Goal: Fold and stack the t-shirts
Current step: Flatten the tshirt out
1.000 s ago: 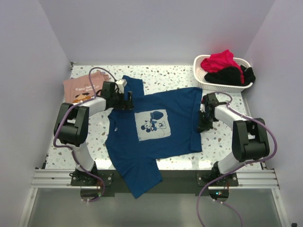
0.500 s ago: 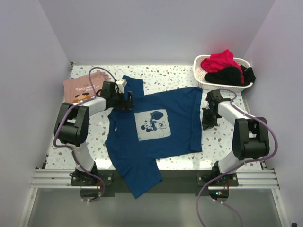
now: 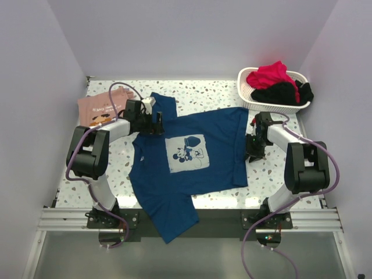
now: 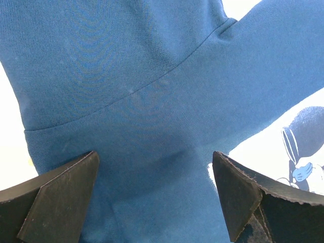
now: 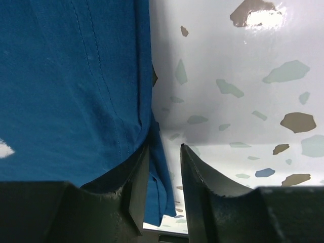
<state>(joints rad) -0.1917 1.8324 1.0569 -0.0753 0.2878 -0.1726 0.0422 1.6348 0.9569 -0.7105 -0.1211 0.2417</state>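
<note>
**Right claw back at the hem**

The dark blue t-shirt (image 3: 186, 168) lies spread on the table (image 3: 200, 93). Your right gripper (image 3: 251, 151) has edged back left to its right hem, jaws slightly apart astride the edge. Your left gripper (image 3: 157, 129), jaws wide, sits over the shoulder seam.

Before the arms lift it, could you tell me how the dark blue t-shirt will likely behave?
The dark blue t-shirt will probably be floppy: it lies creased, one part drooping over the table edge. Its thin knit looks light. Pinched only at the hem by the right gripper, the rest would likely sag.
</note>
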